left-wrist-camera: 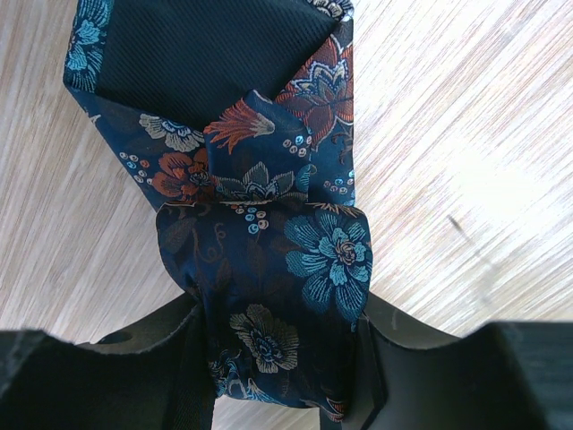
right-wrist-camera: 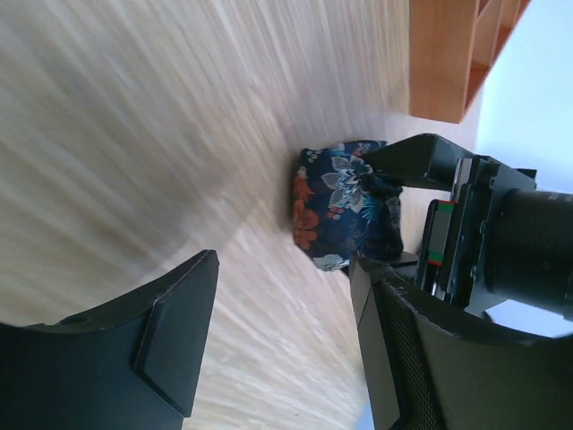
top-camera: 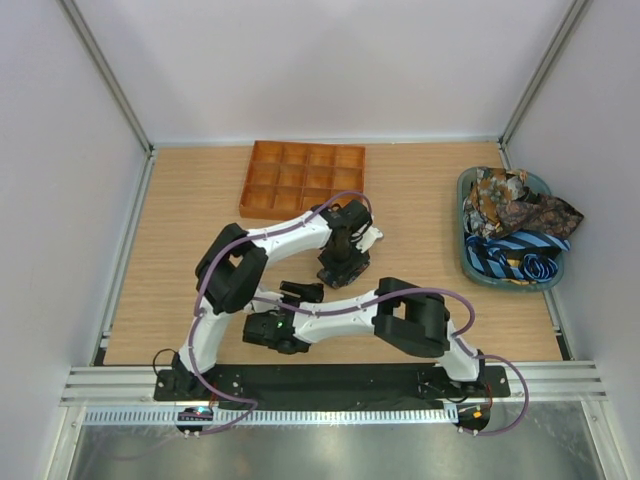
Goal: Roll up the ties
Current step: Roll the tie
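Shows a dark blue floral fabric necktie [left-wrist-camera: 260, 206], patterned with orange and teal blossoms, partly rolled into a plump bundle near the middle of a pale wood-grain table [left-wrist-camera: 466, 134]. Leaves the unrolled length lying flat on the wood just beyond the roll, its edges folded in around a black lining [left-wrist-camera: 197, 54]. Clamps the roll between the black fingers [left-wrist-camera: 143, 349] of the left gripper [left-wrist-camera: 282, 309], one finger pressed against each side of the bundle, the fabric bulging out between them. Places the right gripper [right-wrist-camera: 285, 260] low over the table near the roll, jaws part open with nothing held between them. From above, sets both grippers close together at the table's centre, on white arms bent inward and trailing purple cables. Puts an orange gridded plastic tray [top-camera: 300, 180], divided into square compartments, at the far side of the table, just beyond the left arm's wrist. Puts a teal oval plastic basket [top-camera: 465, 235] at the right edge, well apart from both grippers. Heaps that basket with more neckwear: brown and orange paisley ties [top-camera: 515, 205] crumpled at the far end, blue diagonal-striped ties [top-camera: 520, 258] bunched at the near end.
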Controlling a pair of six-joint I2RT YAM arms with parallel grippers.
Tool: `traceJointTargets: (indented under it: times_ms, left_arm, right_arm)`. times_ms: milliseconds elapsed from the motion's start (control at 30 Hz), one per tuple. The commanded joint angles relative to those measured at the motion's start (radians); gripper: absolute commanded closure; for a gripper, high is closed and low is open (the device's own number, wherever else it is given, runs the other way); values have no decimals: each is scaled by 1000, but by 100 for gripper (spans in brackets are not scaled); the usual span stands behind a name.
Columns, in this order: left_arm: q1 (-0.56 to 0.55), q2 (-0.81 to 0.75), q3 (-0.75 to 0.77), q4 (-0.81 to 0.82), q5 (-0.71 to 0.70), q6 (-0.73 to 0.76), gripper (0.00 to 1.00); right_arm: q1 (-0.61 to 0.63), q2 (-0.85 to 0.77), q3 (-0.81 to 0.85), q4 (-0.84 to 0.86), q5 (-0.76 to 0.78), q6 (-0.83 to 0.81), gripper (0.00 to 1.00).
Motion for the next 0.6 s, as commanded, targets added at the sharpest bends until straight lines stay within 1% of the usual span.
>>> traceJointTargets:
  times_ms: [0,300,567]
  left_arm:
    - [6,73,-8,-152,27,-13,71]
    - [6,110,55,-244,50,-22,72]
    - [11,130,106,-302,64,-28,72]
  right_arm:
    - [-31,12,52,-82,84,-59,33]
    - [-76,82,49,-26,113,-132,30]
    - [-91,130,69,-2,81,-169,28]
